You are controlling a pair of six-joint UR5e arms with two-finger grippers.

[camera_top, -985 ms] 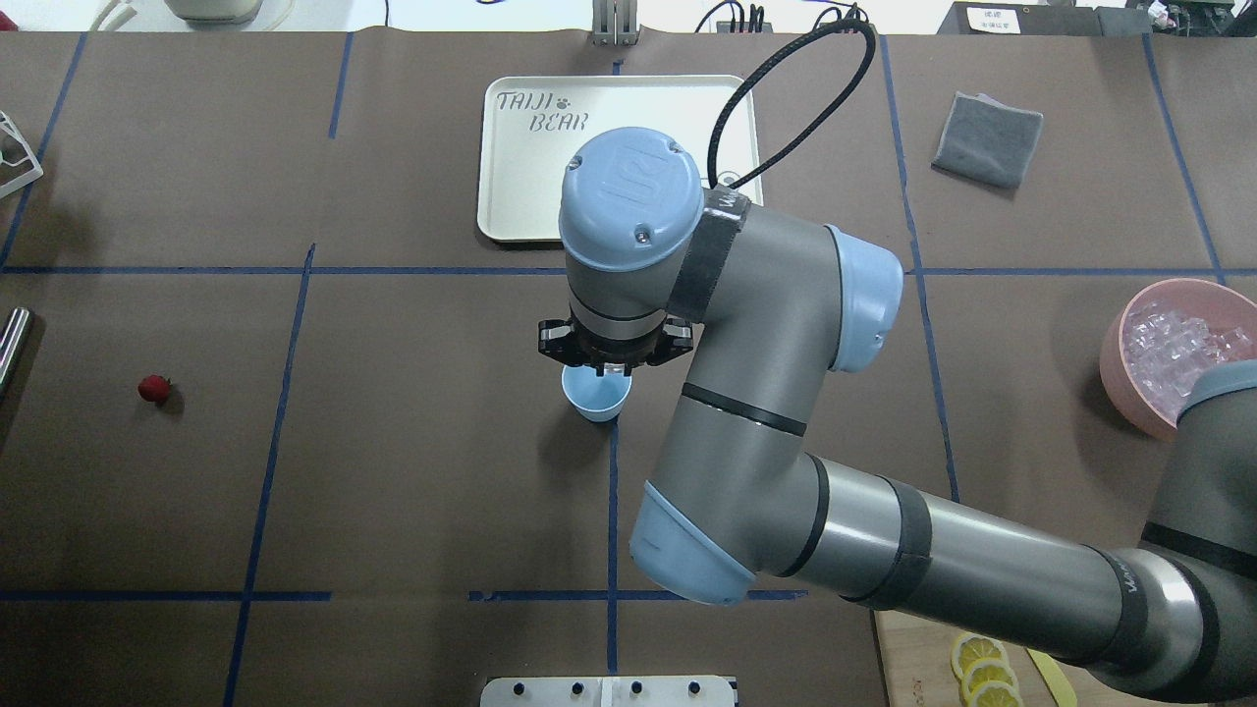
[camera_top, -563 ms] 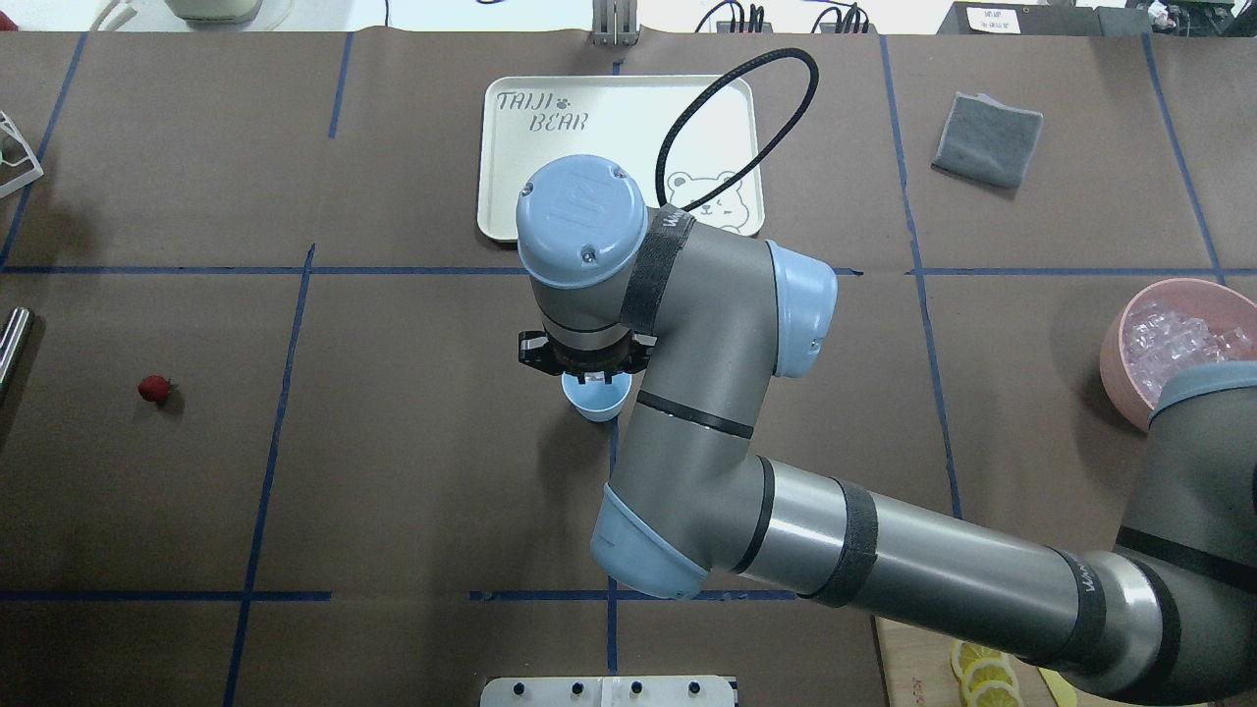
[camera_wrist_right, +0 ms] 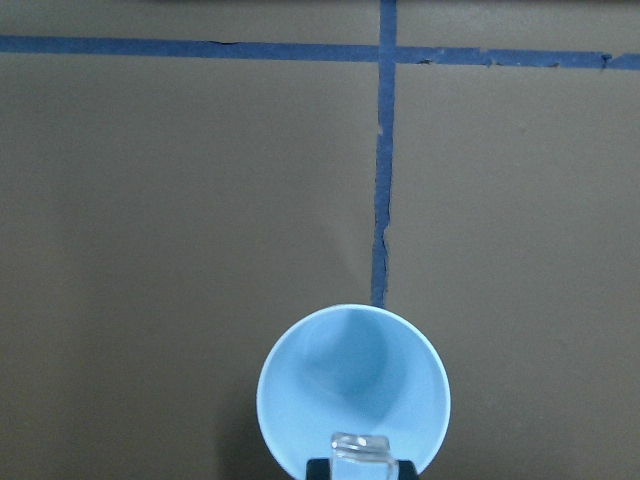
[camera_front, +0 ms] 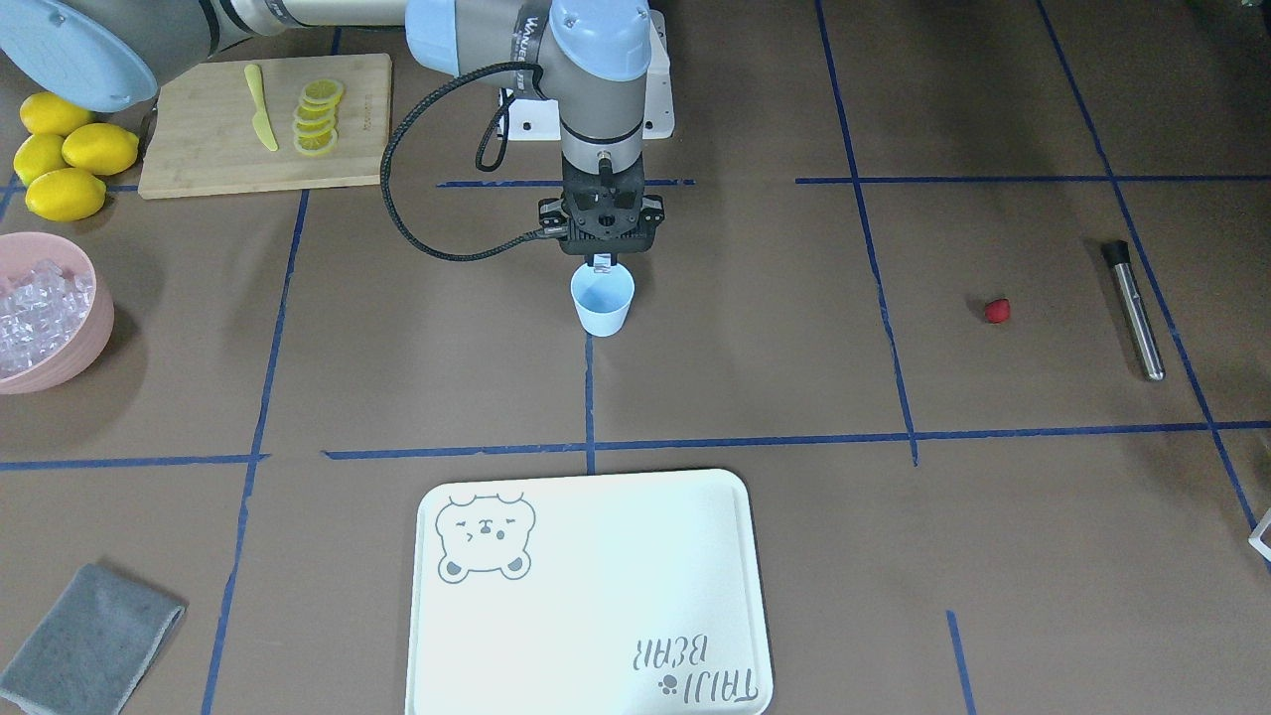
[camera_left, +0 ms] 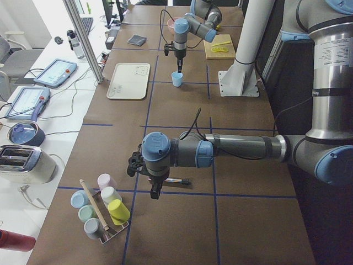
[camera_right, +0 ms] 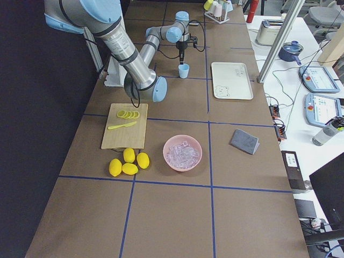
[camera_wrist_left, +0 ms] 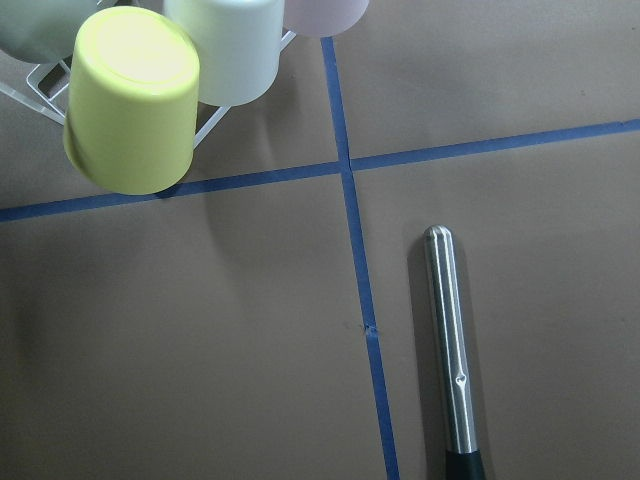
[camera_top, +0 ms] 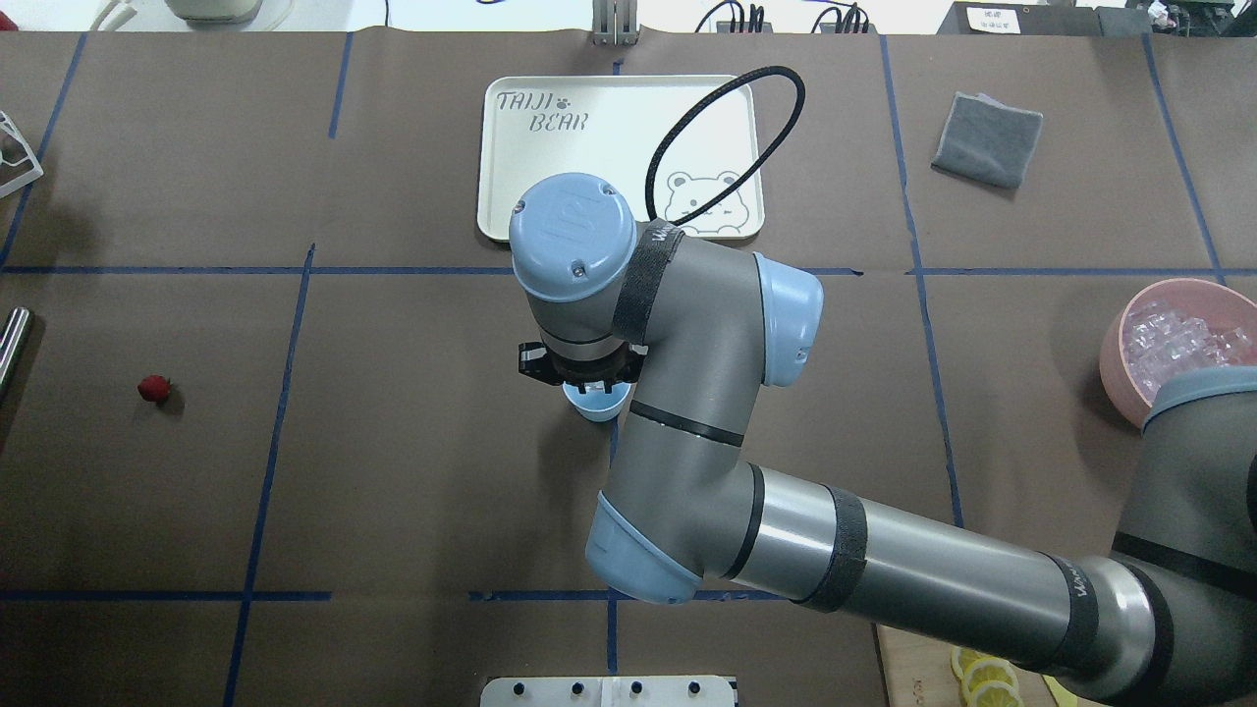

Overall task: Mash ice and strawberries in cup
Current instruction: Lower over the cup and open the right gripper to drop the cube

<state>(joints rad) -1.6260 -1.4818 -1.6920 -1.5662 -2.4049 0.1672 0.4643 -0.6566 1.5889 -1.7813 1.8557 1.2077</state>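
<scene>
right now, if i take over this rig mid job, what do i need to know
Right gripper: shut on one ice cube, poised just over the cup.
Left gripper: over the table by the metal muddler; cannot tell if open or shut.
The cup looks empty. The strawberry lies on the table, more ice in the pink bowl.
Left to do: drop ice, add strawberry, mash.

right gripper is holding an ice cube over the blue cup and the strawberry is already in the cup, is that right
Not quite. The strawberry is not in the cup; it lies on the table near the metal rod, as the exterior front-facing view shows. The rest holds: the right gripper holds an ice cube over the cup.
</scene>
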